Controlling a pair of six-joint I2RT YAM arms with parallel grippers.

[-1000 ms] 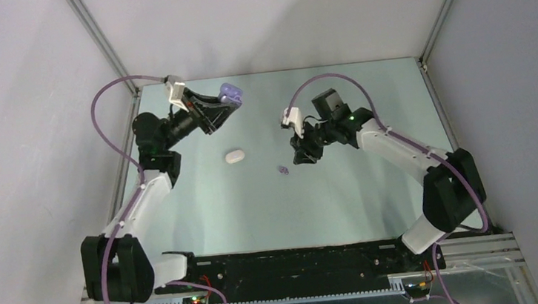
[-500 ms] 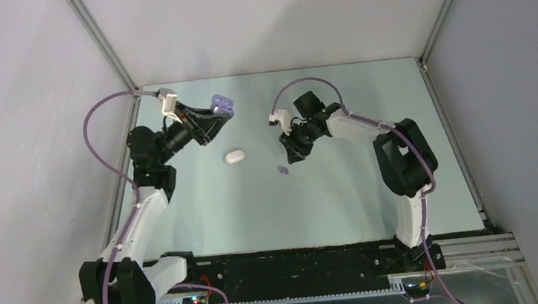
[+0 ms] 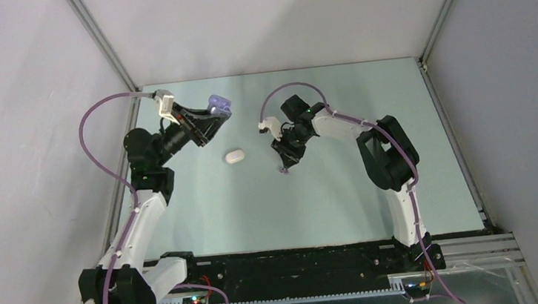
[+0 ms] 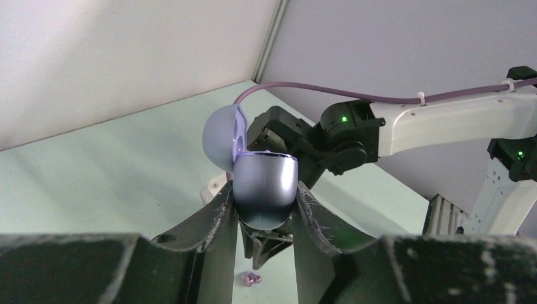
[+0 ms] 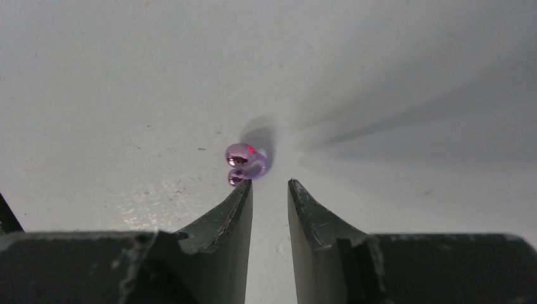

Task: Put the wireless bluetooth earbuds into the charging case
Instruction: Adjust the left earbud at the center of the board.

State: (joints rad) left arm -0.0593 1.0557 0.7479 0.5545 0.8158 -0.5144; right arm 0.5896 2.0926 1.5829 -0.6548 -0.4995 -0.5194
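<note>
My left gripper is shut on a purple charging case with its lid open, held above the table at the back left; it shows in the left wrist view between the fingers. A purple earbud lies on the table near the middle. My right gripper is nearly shut, low over the table, with its fingertips just short of the purple earbud; the left fingertip nearly touches it. The earbud also shows in the left wrist view. No other earbuds are in view.
A closed white charging case lies on the pale green table between the arms. Grey walls close the table at the back and sides.
My right arm has swung left and down toward the purple earbud. My left gripper has shifted slightly left with the purple case.
</note>
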